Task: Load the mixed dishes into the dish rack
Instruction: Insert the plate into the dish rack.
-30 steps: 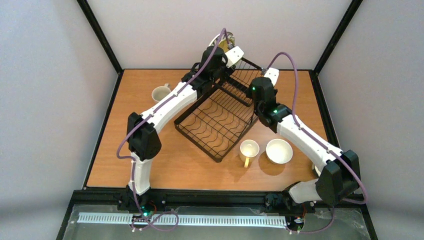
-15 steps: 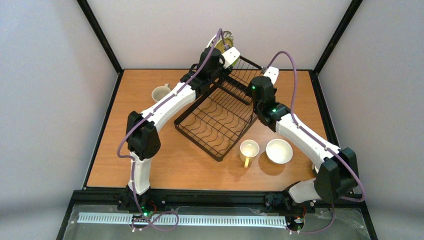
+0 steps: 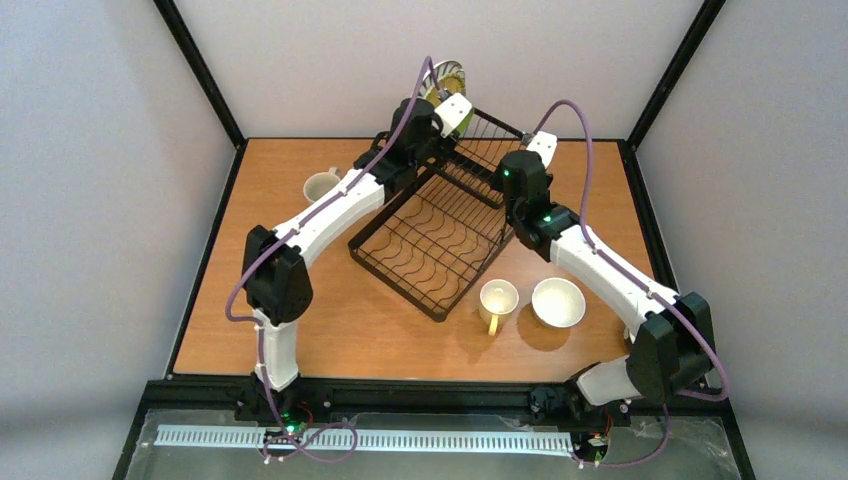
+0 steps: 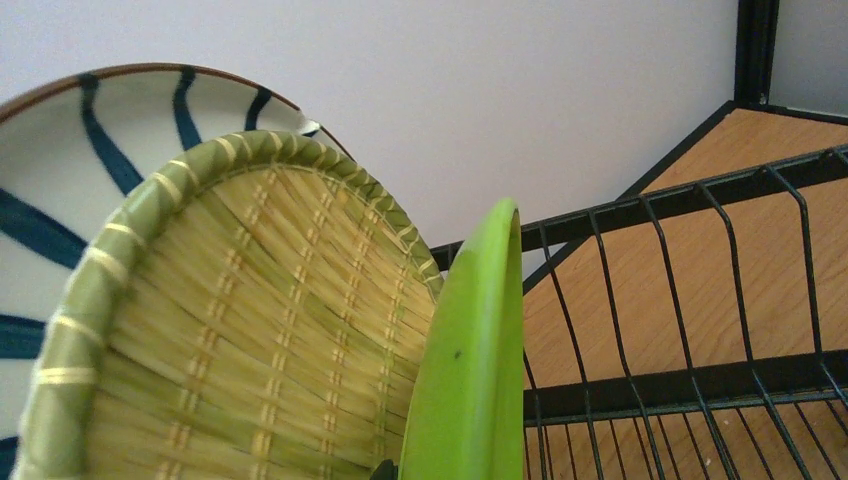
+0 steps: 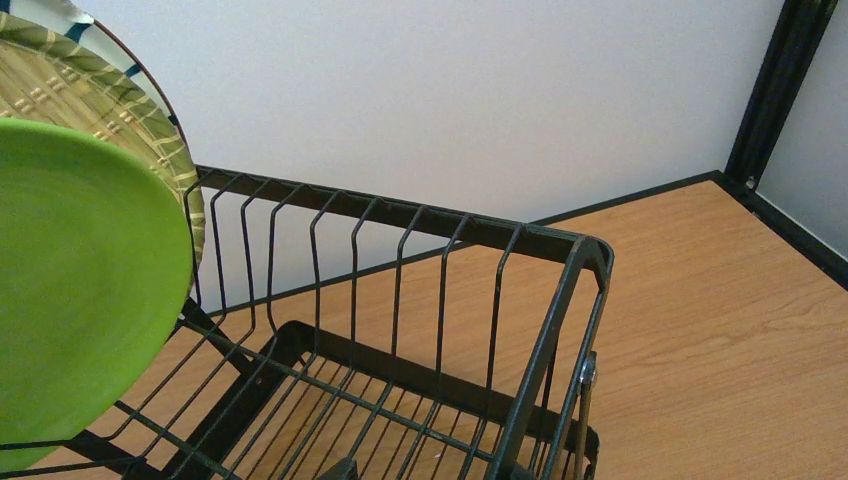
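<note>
Left tool point(image 3: 448, 94) clamps narrow on the lime-green plate point(image 4: 470, 360), edge-up, bamboo plate point(image 4: 250, 330) and striped plate point(image 4: 60, 180) nested behind. The dish rack point(image 3: 430, 240) lies below at five o'clock. Right tool point(image 3: 538, 145) is shut, empty.

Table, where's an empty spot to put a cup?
Bare table lies in front of the rack, left of the near mug. The rack's flat tray is bare too. Crowded: around the near mug and bowl, and the rack's far end, where the plates are.
</note>
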`<state>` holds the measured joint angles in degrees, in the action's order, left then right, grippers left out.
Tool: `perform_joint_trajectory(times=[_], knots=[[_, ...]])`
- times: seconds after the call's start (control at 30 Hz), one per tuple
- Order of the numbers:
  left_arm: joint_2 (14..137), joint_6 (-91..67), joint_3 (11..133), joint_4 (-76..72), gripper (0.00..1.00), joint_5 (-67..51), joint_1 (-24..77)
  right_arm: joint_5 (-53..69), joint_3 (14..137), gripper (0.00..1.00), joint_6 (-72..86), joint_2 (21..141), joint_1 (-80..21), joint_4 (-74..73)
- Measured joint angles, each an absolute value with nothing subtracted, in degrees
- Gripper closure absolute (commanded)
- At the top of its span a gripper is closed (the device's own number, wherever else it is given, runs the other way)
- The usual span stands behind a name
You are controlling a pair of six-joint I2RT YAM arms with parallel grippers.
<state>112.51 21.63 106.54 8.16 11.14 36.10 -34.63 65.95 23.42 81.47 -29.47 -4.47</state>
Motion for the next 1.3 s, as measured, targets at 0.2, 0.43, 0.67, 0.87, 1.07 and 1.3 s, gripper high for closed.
perform_joint_trajectory(times=[0.2, 0.43, 0.67, 0.87, 1.07, 1.3], knots=[[111.83, 20.73, 106.43, 7.49, 1.0, 12.1, 36.1, -34.26, 65.98, 0.21, 23.55, 81.49, -29.36, -4.51], [111.72, 19.66, 106.43, 6.17, 1.0, 13.96, 36.23, -34.0, 66.22, 0.21, 23.55, 81.62, -29.28, -4.73], [111.74, 19.0, 106.52, 5.08, 1.0, 15.73, 36.32, -33.93, 66.85, 0.21, 23.44, 82.21, -29.26, -4.91], [112.51, 19.03, 108.36, 5.15, 1.0, 16.64, 36.32, -33.91, 67.13, 0.21, 23.38, 82.54, -29.26, -4.89], [114.43, 19.0, 111.24, 5.78, 1.0, 17.26, 36.12, -33.91, 67.13, 0.21, 23.38, 82.56, -29.26, -4.86], [116.31, 18.59, 112.25, 7.53, 1.0, 16.1, 35.94, -33.93, 67.13, 0.21, 23.4, 82.78, -29.26, -4.38]])
